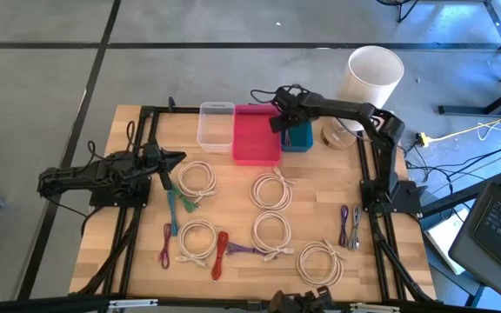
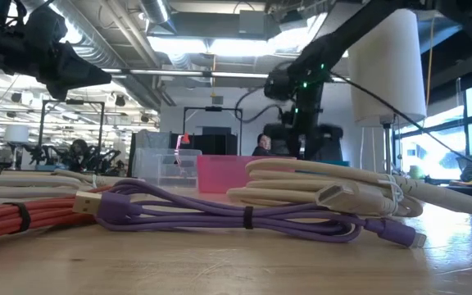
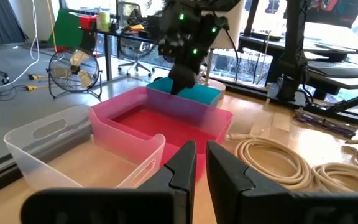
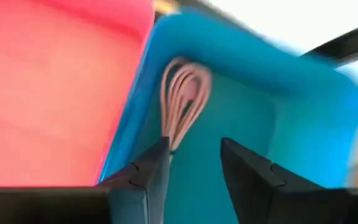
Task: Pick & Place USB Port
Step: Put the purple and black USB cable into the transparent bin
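Wooden surface (image 1: 233, 217) sits mid-frame in the high view on a grey floor; three bins in a row at its upper edge: one clear bin (image 1: 216, 124), one pink bin (image 1: 255, 137), one teal bin (image 1: 297, 139); one white cylinder (image 1: 373, 76) stands on the surface at upper right.

Cable count on the surface: five coiled white cables, e.g. (image 1: 197, 179); two purple (image 1: 166, 244), one red (image 1: 221, 252), one green (image 1: 183, 203); a few small dark cables at right are hard to tell apart.

Right gripper (image 4: 194, 162) hangs over the teal bin at upper centre; jaws apart, holding nothing; one pale coiled USB cable (image 4: 180, 99) lies in the teal bin just past its fingertips, against the wall nearest the pink bin; blurred, so its plug ends can't be made out.

Left gripper (image 3: 201, 163) at left of the high view, over the surface's left edge; jaws nearly together, nothing between them.

Low view: foreground cables block most of the bins.
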`<state>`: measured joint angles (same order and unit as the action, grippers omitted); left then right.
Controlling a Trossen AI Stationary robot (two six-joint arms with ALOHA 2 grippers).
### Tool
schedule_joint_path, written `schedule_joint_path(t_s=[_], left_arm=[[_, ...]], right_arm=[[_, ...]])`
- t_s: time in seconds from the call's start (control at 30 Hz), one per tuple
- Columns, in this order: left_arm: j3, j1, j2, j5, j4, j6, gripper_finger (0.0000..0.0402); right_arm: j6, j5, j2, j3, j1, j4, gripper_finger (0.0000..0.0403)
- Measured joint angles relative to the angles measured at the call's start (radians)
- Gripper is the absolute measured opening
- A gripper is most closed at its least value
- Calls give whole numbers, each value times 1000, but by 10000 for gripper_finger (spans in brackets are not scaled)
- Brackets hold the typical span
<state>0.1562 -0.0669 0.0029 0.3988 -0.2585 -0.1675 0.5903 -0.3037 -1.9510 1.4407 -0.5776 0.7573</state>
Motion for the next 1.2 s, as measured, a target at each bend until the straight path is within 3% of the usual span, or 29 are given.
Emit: schedule_joint_path(t_s=[0.23, 0.4, 0.5, 0.6, 0.7, 0.8, 0.93, 1.07, 1.2], left_arm=[[0, 0, 0, 3, 1, 25, 31], [0, 0, 0, -16, 1, -2, 31], [0, 0, 0, -90, 2, -41, 31], [0, 0, 0, -103, 34, 24, 31], [0, 0, 0, -43, 69, 140, 31], [0, 0, 0, 92, 126, 218, 31], [0, 0, 0, 274, 263, 146, 31], [0, 0, 0, 325, 368, 76, 31], [15, 0, 0, 355, 367, 105, 31]], right_arm=[[-29, -108, 167, 1, 97, 119, 149], [-118, -146, 324, 1, 261, 218, 149], [-157, -146, 422, 1, 369, 262, 149], [-151, -123, 502, 1, 450, 320, 149], [-57, -56, 562, 1, 486, 386, 149], [79, 44, 596, 1, 493, 447, 149], [285, 210, 626, 1, 494, 475, 149], [463, 371, 641, 1, 539, 477, 149], [650, 347, 644, 1, 646, 477, 149]])
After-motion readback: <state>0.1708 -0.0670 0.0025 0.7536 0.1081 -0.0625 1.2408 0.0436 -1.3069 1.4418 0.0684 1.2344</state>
